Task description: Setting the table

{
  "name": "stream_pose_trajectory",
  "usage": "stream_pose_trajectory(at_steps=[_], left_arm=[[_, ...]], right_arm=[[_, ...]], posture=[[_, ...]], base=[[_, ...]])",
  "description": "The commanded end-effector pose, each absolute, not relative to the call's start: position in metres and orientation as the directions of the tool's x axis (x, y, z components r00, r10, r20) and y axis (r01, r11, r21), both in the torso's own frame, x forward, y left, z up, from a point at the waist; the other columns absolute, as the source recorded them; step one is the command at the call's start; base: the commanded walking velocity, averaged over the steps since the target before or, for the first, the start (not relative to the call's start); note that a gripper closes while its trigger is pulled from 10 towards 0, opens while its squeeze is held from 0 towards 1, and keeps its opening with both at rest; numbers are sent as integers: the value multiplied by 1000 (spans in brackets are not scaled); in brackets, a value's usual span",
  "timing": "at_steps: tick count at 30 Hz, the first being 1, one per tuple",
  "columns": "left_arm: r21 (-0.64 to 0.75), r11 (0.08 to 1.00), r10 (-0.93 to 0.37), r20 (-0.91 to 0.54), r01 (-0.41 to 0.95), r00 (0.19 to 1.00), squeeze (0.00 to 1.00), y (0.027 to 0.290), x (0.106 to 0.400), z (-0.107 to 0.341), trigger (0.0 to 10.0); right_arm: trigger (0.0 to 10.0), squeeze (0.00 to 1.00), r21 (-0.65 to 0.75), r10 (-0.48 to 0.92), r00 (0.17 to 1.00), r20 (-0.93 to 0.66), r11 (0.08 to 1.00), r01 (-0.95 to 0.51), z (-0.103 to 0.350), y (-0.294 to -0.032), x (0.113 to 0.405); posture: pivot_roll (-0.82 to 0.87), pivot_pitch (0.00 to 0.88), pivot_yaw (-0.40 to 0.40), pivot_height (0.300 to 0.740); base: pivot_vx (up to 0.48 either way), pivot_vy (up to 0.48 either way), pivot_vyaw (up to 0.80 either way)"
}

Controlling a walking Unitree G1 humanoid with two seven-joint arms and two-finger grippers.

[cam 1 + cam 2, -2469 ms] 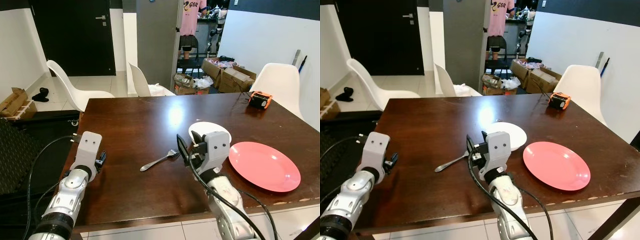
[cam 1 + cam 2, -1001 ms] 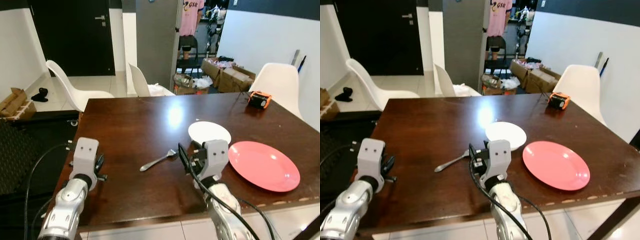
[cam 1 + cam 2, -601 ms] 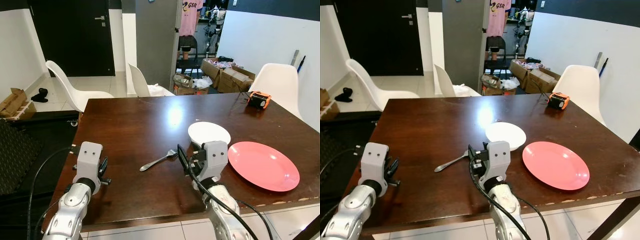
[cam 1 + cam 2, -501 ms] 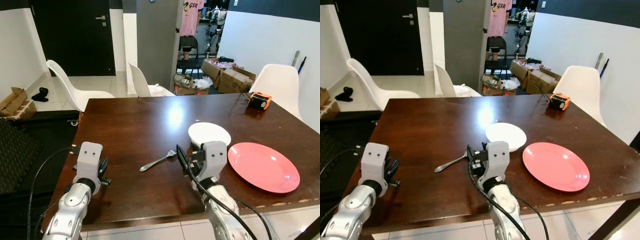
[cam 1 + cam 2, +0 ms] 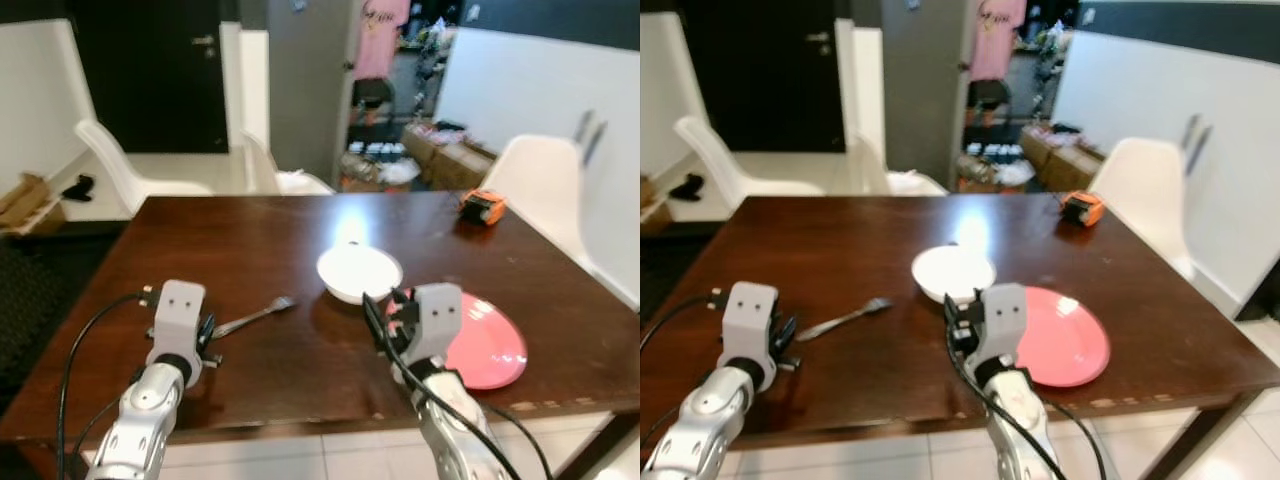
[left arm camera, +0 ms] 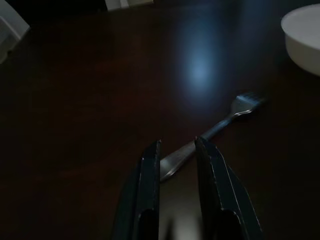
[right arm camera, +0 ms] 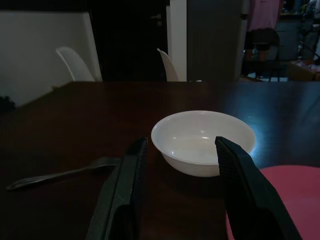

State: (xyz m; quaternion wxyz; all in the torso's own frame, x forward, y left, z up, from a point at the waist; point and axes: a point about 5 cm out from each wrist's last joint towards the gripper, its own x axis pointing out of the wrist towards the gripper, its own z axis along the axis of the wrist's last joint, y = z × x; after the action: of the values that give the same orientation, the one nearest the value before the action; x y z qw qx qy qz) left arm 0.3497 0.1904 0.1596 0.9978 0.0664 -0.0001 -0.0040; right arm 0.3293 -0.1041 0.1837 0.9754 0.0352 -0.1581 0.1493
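Note:
A silver fork lies on the dark wooden table, tines toward the white bowl. Just right of the bowl lies a pink plate. My left gripper is open and low over the table, with the fork's handle end between its fingertips. My right gripper stands open near the front edge, pointing at the bowl, which sits a short way beyond its fingers. The plate's near left edge is hidden behind my right wrist.
An orange device sits at the table's far right. White chairs stand at the right side and at the far left. Cardboard boxes and a person in a pink shirt are in the background.
The whole view has swung, so fork, bowl and plate sit further left in the picture. My left gripper now reaches the fork's handle end; my right gripper faces the bowl.

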Motion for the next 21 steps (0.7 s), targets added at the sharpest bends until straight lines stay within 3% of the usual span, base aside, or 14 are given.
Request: stream_pose_trajectory(at_steps=[1,21], left_arm=[[131,991,-2,-41,8,999,0,190,349,151,10000],[134,991,9,-22,-6,1000,0,192,352,156,10000]], right_arm=[[10000,0,23,282,909,308,953,-303,181,-106,329],[10000,0,26,278,910,308,954,-300,181,-106,329]], posture=[[22,78,60,740],[23,83,65,740]], base=[[0,0,0],[17,0,0]])
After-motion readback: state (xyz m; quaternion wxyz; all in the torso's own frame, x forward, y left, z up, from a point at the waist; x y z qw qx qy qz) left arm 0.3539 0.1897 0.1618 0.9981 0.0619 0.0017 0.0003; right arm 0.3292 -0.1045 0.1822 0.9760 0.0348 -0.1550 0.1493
